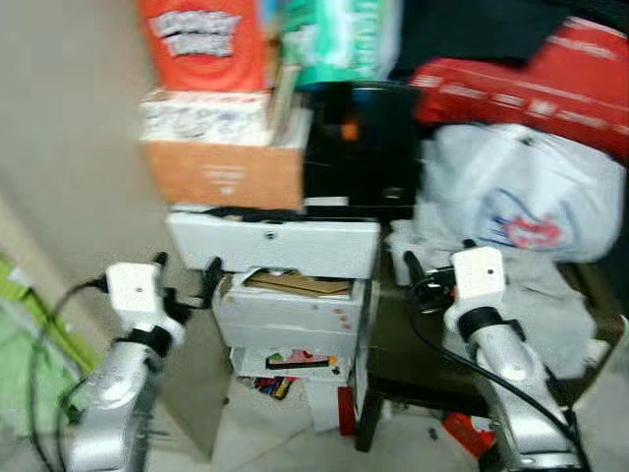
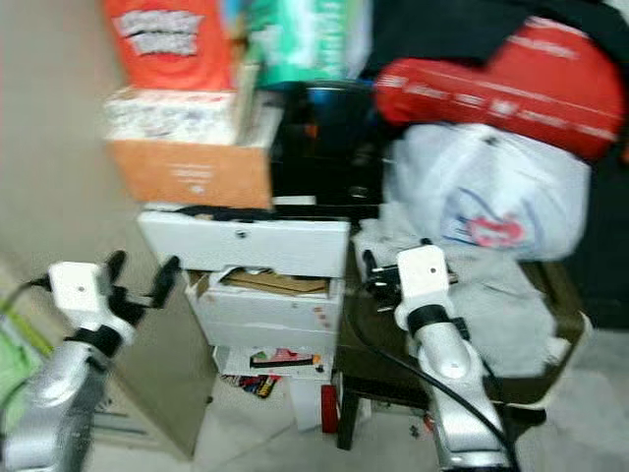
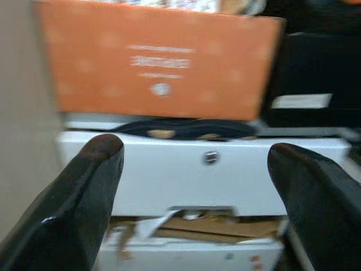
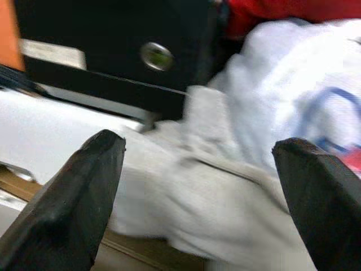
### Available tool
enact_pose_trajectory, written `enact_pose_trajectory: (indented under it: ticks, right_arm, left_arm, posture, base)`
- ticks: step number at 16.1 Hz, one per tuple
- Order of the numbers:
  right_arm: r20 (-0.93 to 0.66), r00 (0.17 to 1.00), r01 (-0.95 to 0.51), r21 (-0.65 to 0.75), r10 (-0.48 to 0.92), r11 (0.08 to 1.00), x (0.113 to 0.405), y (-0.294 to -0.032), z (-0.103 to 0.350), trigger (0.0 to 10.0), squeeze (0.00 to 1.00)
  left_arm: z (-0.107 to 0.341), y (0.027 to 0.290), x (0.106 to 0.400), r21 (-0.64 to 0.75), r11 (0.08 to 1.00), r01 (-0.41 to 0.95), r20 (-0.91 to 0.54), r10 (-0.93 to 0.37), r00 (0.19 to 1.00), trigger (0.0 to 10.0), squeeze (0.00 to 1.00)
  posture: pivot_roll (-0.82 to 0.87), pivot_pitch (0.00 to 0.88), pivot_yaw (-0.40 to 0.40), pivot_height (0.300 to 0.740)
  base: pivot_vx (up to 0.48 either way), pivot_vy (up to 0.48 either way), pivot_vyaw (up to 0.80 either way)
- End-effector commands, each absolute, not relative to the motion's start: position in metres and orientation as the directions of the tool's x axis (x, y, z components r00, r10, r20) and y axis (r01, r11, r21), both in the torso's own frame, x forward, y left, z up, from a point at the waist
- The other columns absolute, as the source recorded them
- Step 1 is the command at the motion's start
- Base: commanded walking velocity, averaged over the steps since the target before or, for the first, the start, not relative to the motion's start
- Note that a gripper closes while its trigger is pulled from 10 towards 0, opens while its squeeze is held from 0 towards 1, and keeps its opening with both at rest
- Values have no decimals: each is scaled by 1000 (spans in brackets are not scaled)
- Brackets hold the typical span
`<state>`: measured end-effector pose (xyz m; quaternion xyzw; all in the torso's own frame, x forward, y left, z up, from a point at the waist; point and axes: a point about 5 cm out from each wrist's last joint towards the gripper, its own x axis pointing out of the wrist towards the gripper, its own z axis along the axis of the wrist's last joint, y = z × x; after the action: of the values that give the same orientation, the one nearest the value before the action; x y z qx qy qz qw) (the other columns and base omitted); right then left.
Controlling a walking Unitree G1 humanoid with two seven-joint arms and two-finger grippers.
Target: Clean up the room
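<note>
Two grippers spread — left gripper (image 1: 184, 266), right gripper (image 4: 197, 186) | white drawers (image 1: 273, 246) — white bag (image 1: 521, 187) ahead

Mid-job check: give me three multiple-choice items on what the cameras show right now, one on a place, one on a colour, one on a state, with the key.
1. Where does the orange box sit?
A. On top of the white drawer unit
B. On the floor
C. Inside the white plastic bag

2. What colour is the long bag lying above the white plastic bag?
A. Blue
B. Red
C. Yellow

3. How do the fingers of the left gripper stand?
A. Shut on a cloth
B. Shut on the drawer knob
C. Open, holding nothing

Key: 1 A, the head views show the box resting on the unit, above its top drawer. 2 B, it is plainly red in both head views. 3 C, the left wrist view shows both black fingers wide apart with the drawer front visible between them, not touched.
</note>
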<state>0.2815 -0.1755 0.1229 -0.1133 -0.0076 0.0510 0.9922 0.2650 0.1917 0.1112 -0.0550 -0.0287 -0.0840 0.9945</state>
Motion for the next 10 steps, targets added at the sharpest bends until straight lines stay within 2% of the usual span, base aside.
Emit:
enact_pose_trajectory:
  ticks: [1, 6, 10]
  right_arm:
    - [22, 994, -99, -226, 107, 969, 285, -173, 128, 10000, 0]
    - [23, 994, -99, -226, 107, 969, 285, -173, 128, 10000, 0]
    - [24, 994, -99, -218, 106, 971, 285, -172, 127, 10000, 0]
  left_arm:
    - [114, 196, 265, -91, 983, 158, 67, -152, 986, 10000, 0]
    - [113, 197, 265, -93, 983, 156, 67, -150, 986, 10000, 0]
    - [114, 198, 265, -99, 984, 149, 74, -142, 987, 10000, 0]
  posture:
    - [-102, 0, 12, 740]
    - [-100, 0, 12, 740]
    - [-98, 0, 16, 740]
  base:
    - [0, -341, 0]
    - [0, -326, 0]
    - [0, 0, 0]
